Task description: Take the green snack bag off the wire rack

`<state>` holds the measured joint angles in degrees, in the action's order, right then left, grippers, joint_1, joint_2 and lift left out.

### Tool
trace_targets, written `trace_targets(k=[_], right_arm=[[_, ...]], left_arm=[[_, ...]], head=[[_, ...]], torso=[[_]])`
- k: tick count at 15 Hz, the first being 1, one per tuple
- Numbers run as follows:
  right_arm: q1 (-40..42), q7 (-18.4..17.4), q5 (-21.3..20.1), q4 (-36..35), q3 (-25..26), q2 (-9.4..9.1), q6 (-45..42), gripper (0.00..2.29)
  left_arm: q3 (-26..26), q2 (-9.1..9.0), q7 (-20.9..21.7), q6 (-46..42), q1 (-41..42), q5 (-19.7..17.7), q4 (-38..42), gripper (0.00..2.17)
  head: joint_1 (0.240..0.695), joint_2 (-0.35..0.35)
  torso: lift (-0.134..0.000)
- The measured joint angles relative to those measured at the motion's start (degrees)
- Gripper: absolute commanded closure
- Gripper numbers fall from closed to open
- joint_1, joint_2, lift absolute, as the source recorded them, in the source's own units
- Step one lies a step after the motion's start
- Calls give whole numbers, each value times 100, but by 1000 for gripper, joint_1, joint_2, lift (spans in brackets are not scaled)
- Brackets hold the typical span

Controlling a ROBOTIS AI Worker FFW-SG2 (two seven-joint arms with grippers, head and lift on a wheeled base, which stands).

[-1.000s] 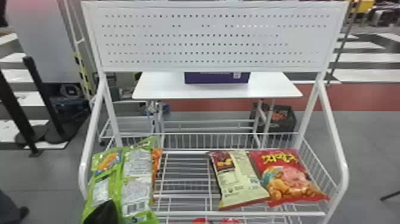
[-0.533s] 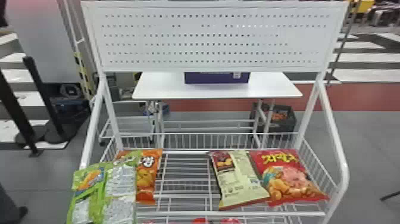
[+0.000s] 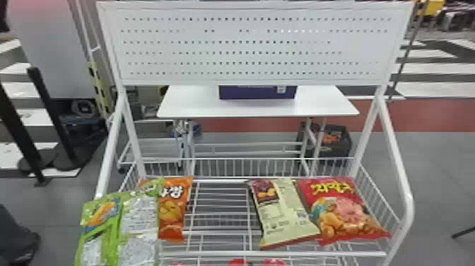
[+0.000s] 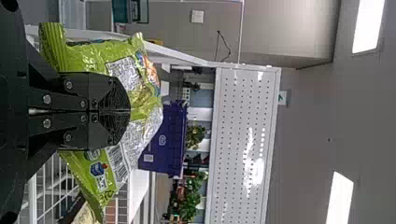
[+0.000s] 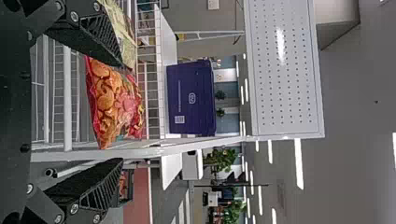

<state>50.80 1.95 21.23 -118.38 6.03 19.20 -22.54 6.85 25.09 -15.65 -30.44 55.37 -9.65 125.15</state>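
Left gripper, flat black fingers: pinching crinkled green-and-silver foil snack bag at white wire rack's front left. Possible faults: slip, from narrow pinch; rim snag, from low, wide drape. Pose: fingers side by side, aimed forward. Black right gripper: spread, near rack's right side.

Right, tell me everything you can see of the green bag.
The green bag is glossy, crinkled film, with pale printed panels, an orange picture and a ridged end seal. The left pincer is shut on it, creasing it. In the head view it shows before the left side of the rack, partly hiding the orange bag; whether it touches either, I cannot tell.
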Motion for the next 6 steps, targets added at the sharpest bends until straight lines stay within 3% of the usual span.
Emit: trace_targets(k=[6], right_arm=[[-17,3,4,8,2,5,0,171]], left_arm=[[0,-27,1,13,-22,-25,-48,1875]], head=[[499,0]], torso=[[0]])
